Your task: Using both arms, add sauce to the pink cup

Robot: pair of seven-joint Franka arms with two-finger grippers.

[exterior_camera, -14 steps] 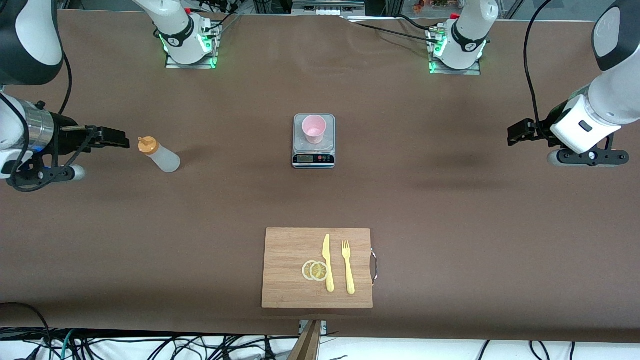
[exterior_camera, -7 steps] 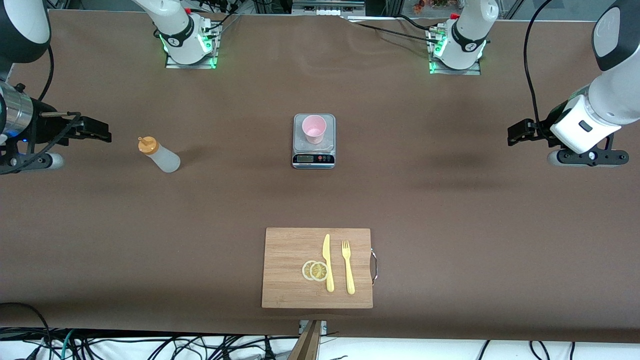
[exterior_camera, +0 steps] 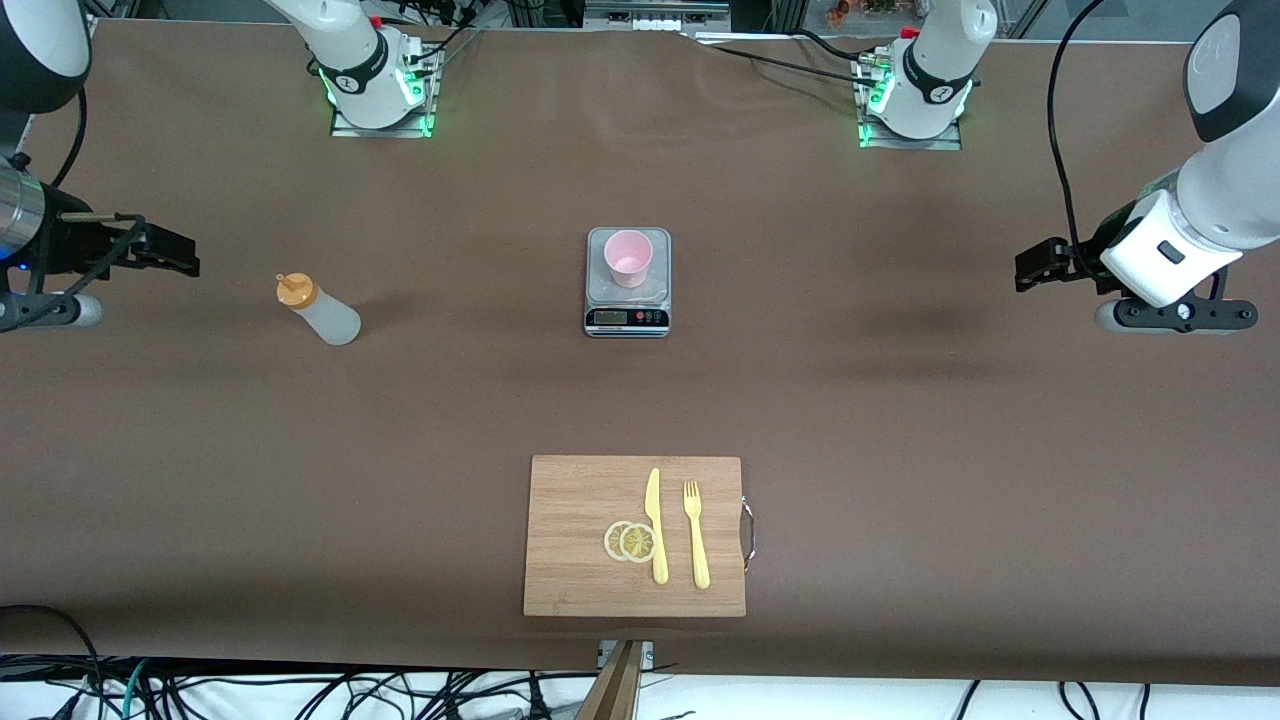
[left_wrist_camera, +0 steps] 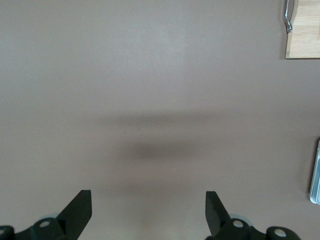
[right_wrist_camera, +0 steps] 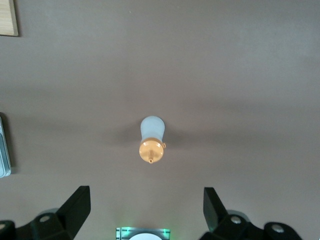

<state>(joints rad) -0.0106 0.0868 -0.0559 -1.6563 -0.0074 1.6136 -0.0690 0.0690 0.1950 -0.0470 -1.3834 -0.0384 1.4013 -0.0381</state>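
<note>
Sauce sits in a translucent squeeze bottle with an orange nozzle cap (exterior_camera: 317, 310), standing upright on the brown table, toward the right arm's end and level with the scale. Neither gripper holds anything: the right gripper (exterior_camera: 172, 250) has its fingers (right_wrist_camera: 77, 207) spread wide and hangs over the table's right-arm edge, near the bottle but clear of it; the left gripper (exterior_camera: 1035, 265), fingers (left_wrist_camera: 80, 207) likewise apart, waits over bare table at its own end. The pink plastic cup (exterior_camera: 628, 257) stands upright on a small silver kitchen scale (exterior_camera: 627, 310) at the table's middle. Whether the cup holds sauce cannot be told from the front view.

Nearer the front camera lies a wooden cutting board (exterior_camera: 575, 540) with lemon slices (exterior_camera: 630, 541), a yellow knife (exterior_camera: 655, 525) and a yellow fork (exterior_camera: 695, 533).

Bottle down and both grippers free fits either a bottle waiting to be picked up or one set back after pouring.
</note>
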